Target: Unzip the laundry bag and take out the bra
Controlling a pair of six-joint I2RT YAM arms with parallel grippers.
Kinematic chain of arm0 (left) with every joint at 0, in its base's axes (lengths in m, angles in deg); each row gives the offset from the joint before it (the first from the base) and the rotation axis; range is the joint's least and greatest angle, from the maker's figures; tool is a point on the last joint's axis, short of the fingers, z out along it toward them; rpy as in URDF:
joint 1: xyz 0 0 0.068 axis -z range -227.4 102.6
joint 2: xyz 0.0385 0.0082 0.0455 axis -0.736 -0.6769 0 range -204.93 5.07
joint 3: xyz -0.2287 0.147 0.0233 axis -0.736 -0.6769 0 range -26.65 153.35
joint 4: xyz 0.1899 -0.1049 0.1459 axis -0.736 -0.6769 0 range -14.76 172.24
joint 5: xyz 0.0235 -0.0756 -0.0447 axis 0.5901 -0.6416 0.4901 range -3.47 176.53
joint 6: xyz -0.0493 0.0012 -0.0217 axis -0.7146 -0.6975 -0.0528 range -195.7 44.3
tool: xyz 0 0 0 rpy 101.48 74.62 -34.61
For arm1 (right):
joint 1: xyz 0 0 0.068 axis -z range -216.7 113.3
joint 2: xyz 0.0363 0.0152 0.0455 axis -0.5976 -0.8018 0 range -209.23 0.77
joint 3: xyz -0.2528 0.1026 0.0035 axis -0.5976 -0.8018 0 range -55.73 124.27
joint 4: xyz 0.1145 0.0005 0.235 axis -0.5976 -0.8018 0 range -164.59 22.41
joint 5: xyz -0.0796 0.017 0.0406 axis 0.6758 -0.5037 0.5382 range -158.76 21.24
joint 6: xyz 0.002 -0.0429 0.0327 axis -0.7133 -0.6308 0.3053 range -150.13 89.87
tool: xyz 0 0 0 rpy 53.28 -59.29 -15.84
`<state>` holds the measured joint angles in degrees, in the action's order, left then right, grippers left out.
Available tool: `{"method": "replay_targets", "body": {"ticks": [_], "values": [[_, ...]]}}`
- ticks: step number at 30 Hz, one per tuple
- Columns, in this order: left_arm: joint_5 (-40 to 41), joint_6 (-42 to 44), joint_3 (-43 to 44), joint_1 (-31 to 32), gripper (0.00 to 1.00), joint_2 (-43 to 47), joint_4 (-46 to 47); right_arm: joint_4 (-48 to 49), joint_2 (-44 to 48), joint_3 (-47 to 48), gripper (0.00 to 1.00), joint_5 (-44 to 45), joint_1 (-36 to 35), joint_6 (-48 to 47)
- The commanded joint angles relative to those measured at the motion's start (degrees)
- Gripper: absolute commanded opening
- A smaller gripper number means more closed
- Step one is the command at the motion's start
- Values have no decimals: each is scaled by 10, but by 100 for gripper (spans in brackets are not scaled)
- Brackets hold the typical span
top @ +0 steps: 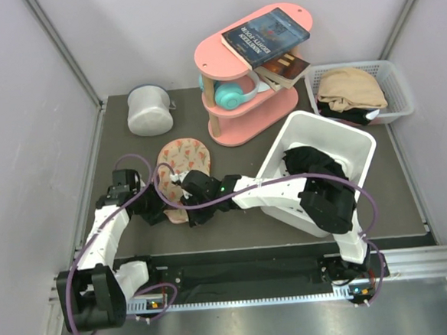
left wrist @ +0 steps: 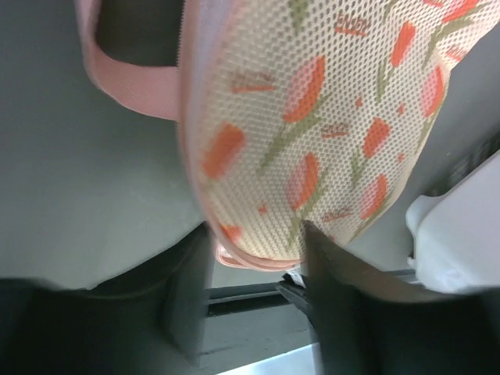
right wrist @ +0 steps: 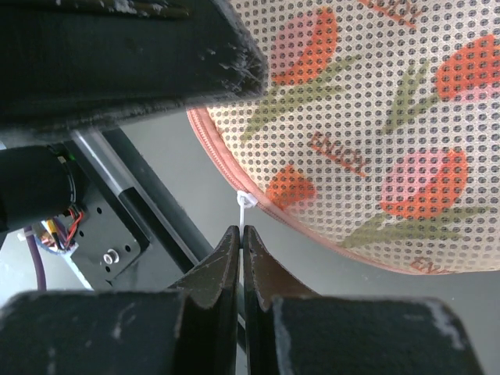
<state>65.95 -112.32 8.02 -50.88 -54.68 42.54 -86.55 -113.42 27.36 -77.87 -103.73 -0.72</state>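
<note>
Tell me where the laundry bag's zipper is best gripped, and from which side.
Grip the small white pull tab that sticks out of the pink zipper rim at the laundry bag's near end. Come from the near side, pinching across the thin tab: the bag's near end is held up off the table, and nothing else stands proud. The right gripper is shut on it.

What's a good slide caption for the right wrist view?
Right gripper pinching the white zipper pull at the edge of the floral mesh laundry bag.
</note>
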Motion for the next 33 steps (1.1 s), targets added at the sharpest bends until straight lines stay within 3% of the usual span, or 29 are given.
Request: {"method": "replay_targets", "body": {"ticks": [1,4,7,21,33], "values": [[-11,-7,-4,1,42,-18,14,0,-2,34,0,-11,-6,-12],[-7,-4,-2,1,14,-27,22,-1,2,29,0,-10,-6,-12],[7,4,12,1,0,-34,17,1,12,15,0,-2,-3,-8],[25,23,44,1,0,-49,4,24,95,-107,0,26,43,5],[28,24,42,1,0,-40,2,17,107,-110,0,33,56,-6]]}}
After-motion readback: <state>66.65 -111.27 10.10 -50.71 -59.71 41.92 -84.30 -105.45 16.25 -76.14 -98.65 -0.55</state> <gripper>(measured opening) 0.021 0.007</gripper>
